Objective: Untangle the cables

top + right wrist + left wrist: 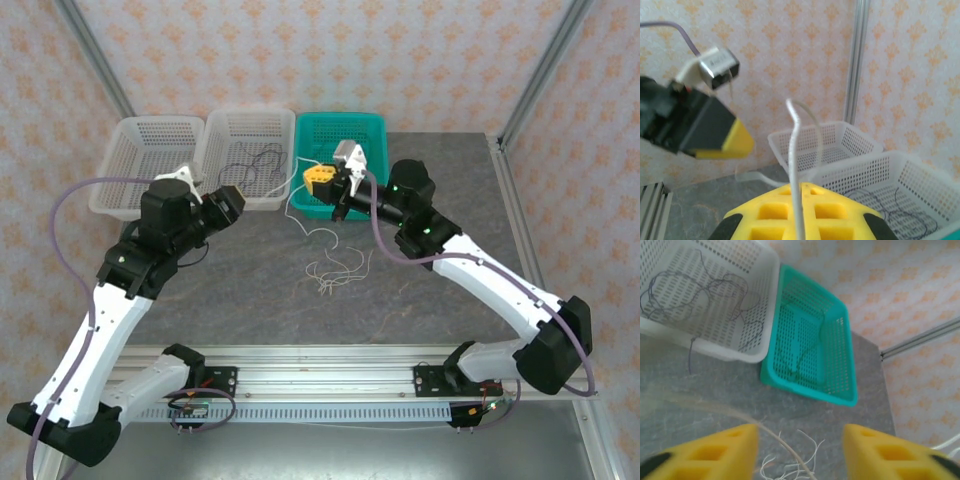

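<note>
The grey table (440, 290) carries everything. The left arm (100, 320) reaches from 7 o'clock toward the centre, and the right arm (500, 285) sweeps in from 5 o'clock. Three baskets stand side by side, touching, along the far edge. The left basket (150, 128) is white and sits at 11 o'clock. The mid basket (250, 115), also white, is next to it. The teal basket (372, 150) sits at 12 o'clock.

The left claw (800, 450) hangs over the table just at 6 o'clock of the mid basket. Its yellow fingers stand apart, open. A pale strand runs across between them, and whether it touches either finger cannot be told.

The right claw (800, 192) is raised over the teal basket's near left corner. Its fingers are pressed together, pinching the white cable (335, 268). That cable rises from the closed tips in the right wrist view. In the top view it drops to loose loops on the table centre, at 6 o'clock of the teal basket.

The dark cable (255, 160) lies coiled in the mid basket, with one end hanging over the near wall. The green cable (801, 360) lies faintly visible inside the teal basket.
</note>
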